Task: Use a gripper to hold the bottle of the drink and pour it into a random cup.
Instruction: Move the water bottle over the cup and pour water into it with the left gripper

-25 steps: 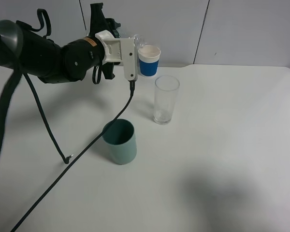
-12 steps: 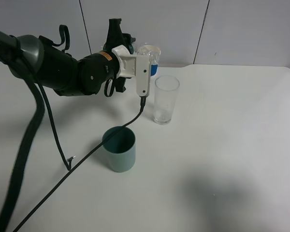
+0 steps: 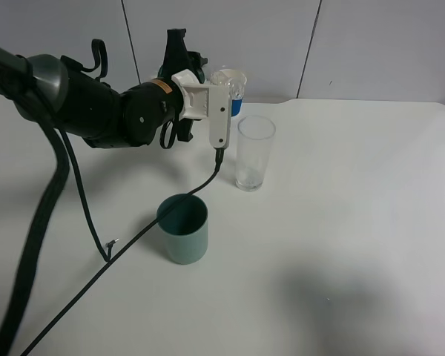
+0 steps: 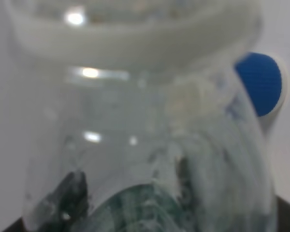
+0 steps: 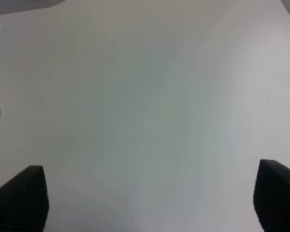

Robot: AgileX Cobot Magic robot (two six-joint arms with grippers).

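Observation:
My left gripper (image 3: 219,95), white on a black arm, is shut on the clear bottle (image 3: 229,80) and holds it in the air. The bottle's open mouth is just left of and above the rim of the tall clear glass (image 3: 254,152), which stands upright on the table. In the left wrist view the bottle (image 4: 135,145) fills the picture, with something dark green showing through it at the lower edge. My right gripper (image 5: 150,203) is open over bare table, with only its black fingertips (image 5: 19,195) showing. It is out of the exterior view.
A teal cup (image 3: 183,222) stands in front of the glass, to its left. A blue cup with a white rim (image 3: 238,108) stands behind the bottle and also shows in the left wrist view (image 4: 261,84). The left arm's black cable (image 3: 144,230) trails past the teal cup.
Over the last second the left arm moved right with the bottle, bringing it beside the glass. In the last half second it has barely moved.

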